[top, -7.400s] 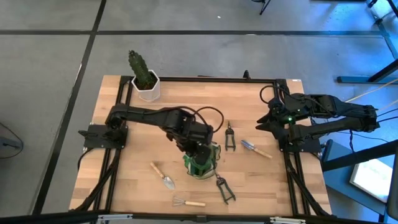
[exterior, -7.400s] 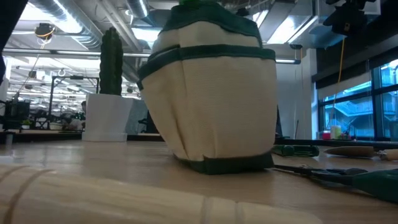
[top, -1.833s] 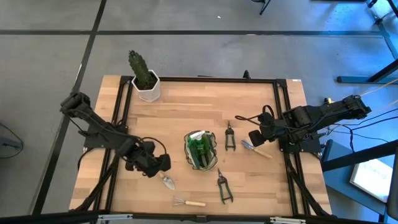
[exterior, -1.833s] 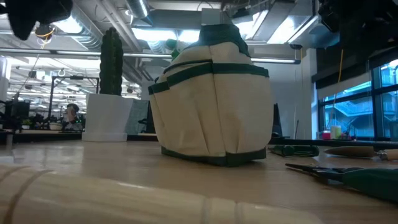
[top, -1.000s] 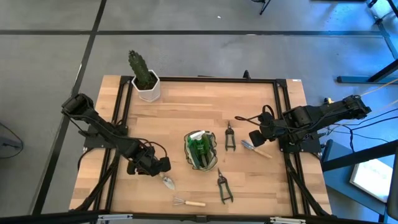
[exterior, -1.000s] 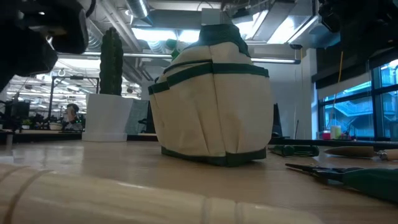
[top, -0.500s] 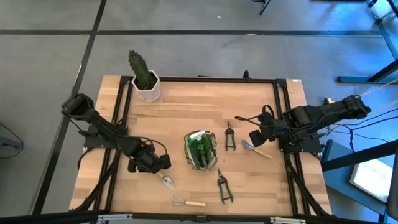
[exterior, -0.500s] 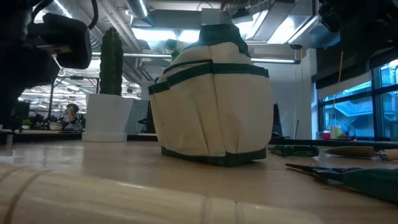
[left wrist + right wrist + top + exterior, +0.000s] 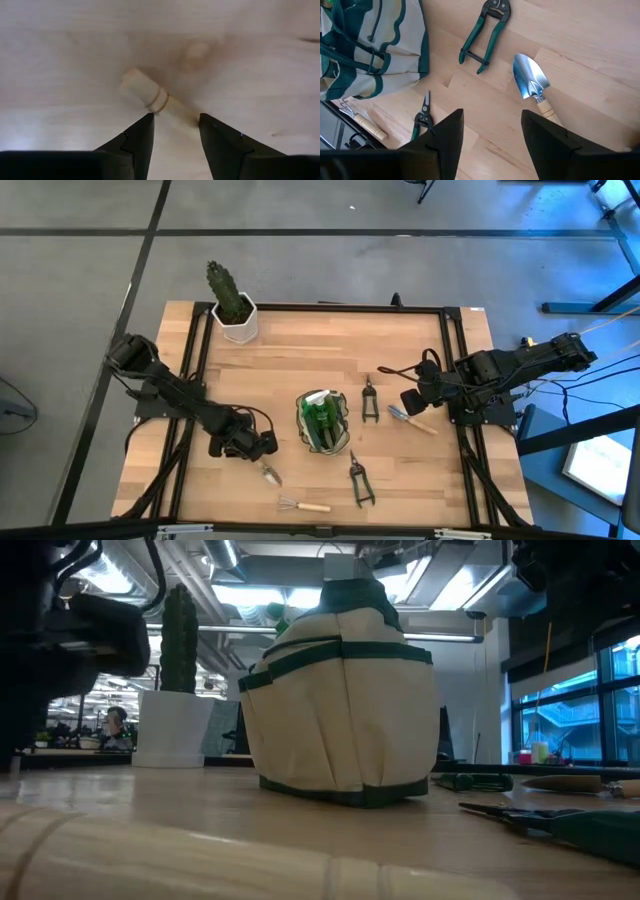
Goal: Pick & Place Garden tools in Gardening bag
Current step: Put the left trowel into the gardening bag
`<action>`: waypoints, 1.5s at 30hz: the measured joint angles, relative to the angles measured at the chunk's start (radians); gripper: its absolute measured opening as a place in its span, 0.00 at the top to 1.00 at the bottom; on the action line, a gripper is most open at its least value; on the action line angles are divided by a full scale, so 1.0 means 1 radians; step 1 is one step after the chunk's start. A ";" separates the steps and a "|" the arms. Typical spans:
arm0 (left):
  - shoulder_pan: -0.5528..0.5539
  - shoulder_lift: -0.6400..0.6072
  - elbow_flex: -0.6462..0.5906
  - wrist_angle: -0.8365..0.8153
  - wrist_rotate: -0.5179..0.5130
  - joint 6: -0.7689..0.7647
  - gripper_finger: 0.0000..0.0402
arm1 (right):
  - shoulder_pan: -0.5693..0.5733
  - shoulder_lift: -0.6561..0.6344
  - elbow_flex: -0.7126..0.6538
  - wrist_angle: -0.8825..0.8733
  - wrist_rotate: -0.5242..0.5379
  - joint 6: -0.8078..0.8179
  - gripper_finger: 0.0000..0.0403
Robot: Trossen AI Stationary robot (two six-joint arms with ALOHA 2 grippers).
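**Wooden boards under both my hands**

Pale wooden planks make up the table point(image 9: 300, 355), edged by a black metal frame, and it stands on a grey floor crossed by dark lines. My left hand point(image 9: 262, 448) is low over the near-left part of the boards, its fingers point(image 9: 141, 137) spread apart on either side of the wooden handle of a trowel point(image 9: 152, 97) that lies flat; nothing is grasped, and I cannot tell whether the fingers touch the handle. That trowel's metal blade point(image 9: 270, 474) pokes out just beyond my hand toward the table's near edge.

The bag point(image 9: 323, 423) stands upright near the middle of the table, cream cloth with green trim, with something green inside it. Just to its right lie green-handled shears point(image 9: 482, 35), and further right a second trowel point(image 9: 532, 85) with a shiny blade. My right hand point(image 9: 408, 401) hangs above that second trowel, fingers parted and empty. Near the front edge lie snips point(image 9: 360, 483) and a small wire rake point(image 9: 303, 505).

A cactus point(image 9: 228, 295) in a white pot point(image 9: 238, 328) sits at the far-left corner. Beyond the table, the low view shows ceiling lights, pipes, tall windows on the right and a person point(image 9: 115, 722) seated far off.
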 joint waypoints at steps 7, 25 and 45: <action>0.002 0.008 -0.002 -0.006 -0.056 0.014 0.70 | 0.000 0.000 0.000 0.000 0.000 -0.005 0.50; 0.059 0.007 0.013 -0.012 -0.067 0.188 0.83 | 0.000 0.000 0.000 0.025 0.007 -0.031 0.50; 0.070 -0.001 0.225 -0.212 -0.275 0.385 1.00 | 0.014 0.000 0.000 0.141 0.026 -0.121 0.50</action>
